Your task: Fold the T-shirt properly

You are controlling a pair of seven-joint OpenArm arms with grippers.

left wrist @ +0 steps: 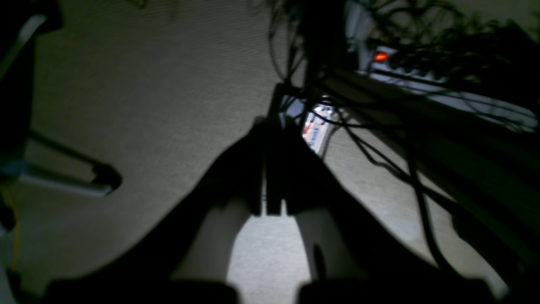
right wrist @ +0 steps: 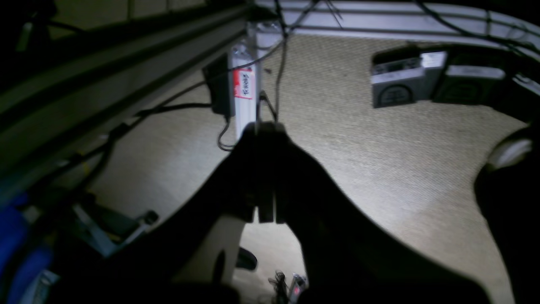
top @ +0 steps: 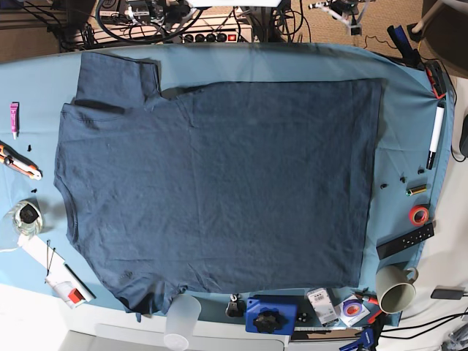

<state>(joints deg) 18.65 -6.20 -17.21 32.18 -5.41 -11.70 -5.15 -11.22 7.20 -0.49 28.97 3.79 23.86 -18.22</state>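
The dark navy T-shirt (top: 219, 190) lies spread flat on the teal table cloth (top: 292, 64) in the base view. Its neck is at the left, its sleeves are at the upper left and lower left, and its hem is at the right. Neither arm shows in the base view. My left gripper (left wrist: 273, 126) is shut and empty, and points at beige carpet (left wrist: 147, 84) beside the table frame. My right gripper (right wrist: 265, 126) is also shut and empty over the carpet (right wrist: 358, 147). The shirt shows in neither wrist view.
Small things ring the shirt: a marker (top: 436, 135), a red tape roll (top: 418, 214), a mug, a clear cup (top: 181, 318), a blue object (top: 272, 316) and a cutter (top: 18, 162). Cables (left wrist: 400, 169) and a power strip (top: 219, 35) hang by the frame.
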